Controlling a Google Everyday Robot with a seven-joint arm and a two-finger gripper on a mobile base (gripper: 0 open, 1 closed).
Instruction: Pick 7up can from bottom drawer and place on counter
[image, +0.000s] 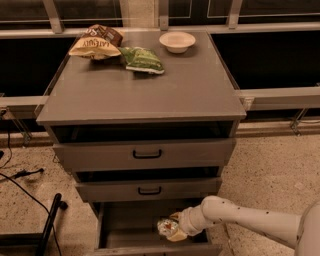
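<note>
The 7up can (166, 226), silvery-white and green, sits inside the open bottom drawer (115, 231), right of its middle. My gripper (173, 229) reaches in from the right on a white arm and is at the can, its tan fingers around it. The can seems to be above the drawer floor. The counter (145, 92) is the broad grey top above the three drawers.
On the counter's far side lie a tan snack bag (95, 44), a green snack bag (141, 60) and a white bowl (177, 41). The two upper drawers (145, 154) stand slightly open. Black cables and a black bar (50, 225) lie on the floor at left.
</note>
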